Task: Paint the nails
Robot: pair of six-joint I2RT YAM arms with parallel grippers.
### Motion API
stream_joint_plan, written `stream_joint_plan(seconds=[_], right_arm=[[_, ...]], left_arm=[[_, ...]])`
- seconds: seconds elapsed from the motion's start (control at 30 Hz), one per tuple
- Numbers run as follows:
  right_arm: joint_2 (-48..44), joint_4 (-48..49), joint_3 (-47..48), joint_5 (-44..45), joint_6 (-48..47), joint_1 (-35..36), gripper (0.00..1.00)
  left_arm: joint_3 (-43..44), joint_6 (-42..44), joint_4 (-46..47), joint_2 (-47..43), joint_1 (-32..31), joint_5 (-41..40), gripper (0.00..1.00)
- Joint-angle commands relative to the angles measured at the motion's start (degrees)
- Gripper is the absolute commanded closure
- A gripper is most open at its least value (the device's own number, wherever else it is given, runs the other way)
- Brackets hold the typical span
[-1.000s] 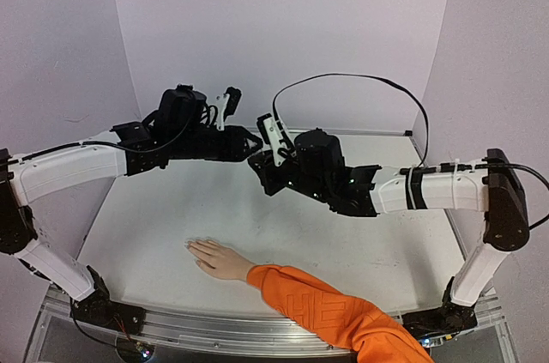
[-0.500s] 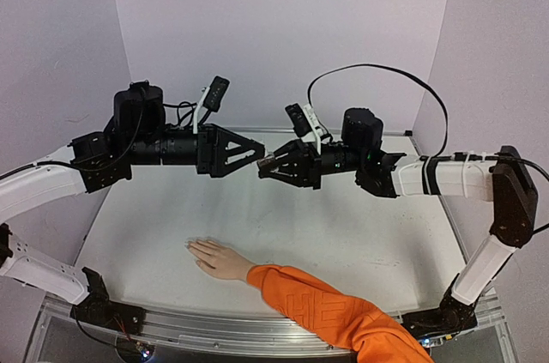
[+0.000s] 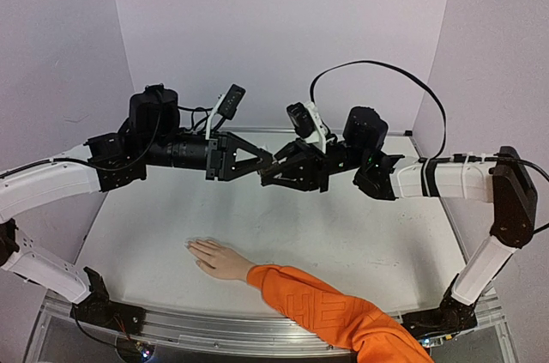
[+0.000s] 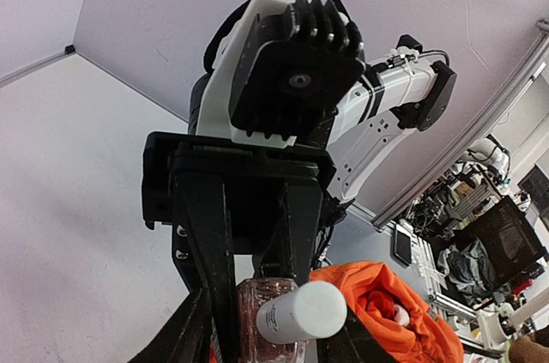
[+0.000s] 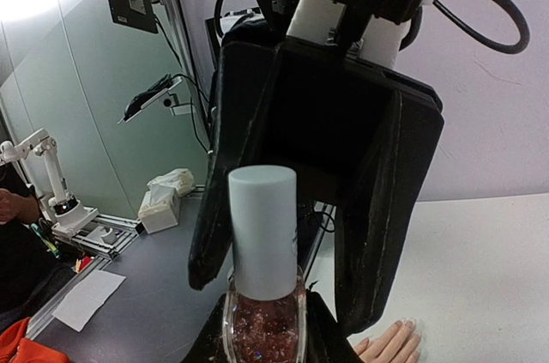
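My right fingers pinch the bottle above the bench, presenting its cap to my left fingers, spread either side, likely to unscrew it before painting the nails.

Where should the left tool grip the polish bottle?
Best take the pale round cap, coming in end-on along its axis with a finger on each side. The right tool clamps the glass body, so only the cap stands free.
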Motion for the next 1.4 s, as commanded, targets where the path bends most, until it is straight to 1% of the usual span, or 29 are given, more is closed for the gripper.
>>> stream_joint_plan(seconds=[0.0, 0.07, 0.17, 0.33, 0.4, 0.43, 0.5, 0.57, 0.6, 0.77, 0.83, 0.9, 0.93, 1.0, 1.03, 1.07, 1.1, 1.17, 1.2, 1.23, 1.27, 1.3, 1.33, 1.37], right_arm=[[-1.27, 5.6, 0.75, -1.66, 0.87, 0.4, 1.0], [-0.95, 5.6, 0.75, -1.89, 0.9, 0.39, 1.0], [-0.59, 5.51, 0.75, -1.83, 0.87, 0.45, 1.0], [-0.24, 5.51, 0.41, -1.75, 0.6, 0.4, 1.0], [-0.19, 5.51, 0.19, -1.59, 0.44, 0.4, 1.0], [-0.19, 5.51, 0.14, -1.45, 0.36, 0.4, 1.0], [-0.05, 5.43, 0.07, -0.98, 0.39, 0.38, 1.0], [0.13, 5.42, 0.13, -0.47, 0.27, 0.4, 1.0], [0.27, 5.42, 0.18, -0.39, 0.25, 0.45, 1.0], [1.11, 5.06, 0.41, 0.72, 0.1, 0.41, 1.0], [0.99, 3.97, 0.4, 2.9, -0.68, 0.4, 1.0], [0.39, 0.85, 0.55, 7.14, -3.21, 0.43, 1.0], [-0.03, -1.33, 0.57, 10.11, -4.62, 0.44, 1.0], [-1.07, -4.26, 0.18, 18.37, -6.68, 0.45, 1.0], [-1.67, -6.12, -0.06, 23.67, -7.8, 0.54, 1.0], [-2.55, -7.48, -0.18, 33.13, -9.22, 1.32, 1.0], [-3.35, -11.46, -0.05, 46.34, -11.58, 3.52, 1.0], [-2.38, -14.63, 1.81, 87.78, -17.64, 10.93, 1.0], [-0.86, -13.51, 3.09, 101.51, -21.43, 13.3, 1.0], [0.89, -11.55, 4.01, 109.84, -24.91, 14.61, 1.0], [2.24, -8.99, 4.64, 114.01, -27.43, 15.43, 1.0], [3.09, -7.58, 5.23, 115.6, -29.13, 15.82, 1.0], [3.56, -7.2, 5.84, 114.62, -29.53, 15.9, 1.0], [3.74, -7.07, 6.4, 111.3, -29.4, 15.92, 1.0]], left_arm=[[3.18, -0.28, 4.21, 0.18, 0.09, 2.44, 0.6], [3.35, -0.38, 4.37, 0.35, 0.08, 2.62, 0.56], [3.58, -0.52, 4.53, 0.58, 0.09, 2.36, 0.53], [3.31, -0.5, 4.75, 0.03, 0.12, 0.43, 0.46], [2.82, -0.44, 4.94, -0.41, 0.11, -0.66, 0.4], [2.6, -0.43, 5.02, -0.67, 0.12, -1.06, 0.39], [2.34, -0.36, 5.26, -0.81, 0.13, -1.03, 0.44], [2.36, -0.52, 5.26, -0.5, 0.13, -1.2, 0.55], [2.37, -0.56, 5.26, -0.3, 0.11, -1.16, 0.59], [2.21, -0.28, 5.32, 0.16, 0.09, -2.68, 0.74], [1.92, 0.37, 5.26, 0.07, 0.08, -3.87, 0.82], [1.22, 0.73, 5.21, -0.16, 0.08, -5.79, 0.91], [0.63, 0.78, 5.16, -0.22, 0.08, -7.03, 0.95], [0.01, 0.71, 4.93, -0.17, 0.08, -9.19, 1.0], [-0.3, 0.55, 4.76, -0.03, 0.08, -10.33, 1.0], [-0.56, 0.31, 4.45, 0.01, 0.01, -11.81, 1.0], [-0.94, -0.02, 4.11, 0.13, 0.0, -13.45, 1.0], [-1.34, -0.92, 3.03, 0.34, -0.08, -17.23, 1.0], [-1.3, -1.56, 2.26, 0.76, -0.09, -19.04, 1.0], [-1.06, -2.14, 1.73, 1.33, -0.09, -20.47, 1.0], [-0.6, -2.79, 0.01, 1.92, -0.09, -21.36, 1.0], [-0.08, -3.25, -0.85, 2.68, -0.09, -21.6, 1.0], [0.44, -3.59, -1.48, 3.34, -0.09, -21.41, 1.0], [0.93, -3.7, -1.97, 3.86, -0.09, -20.95, 1.0]])
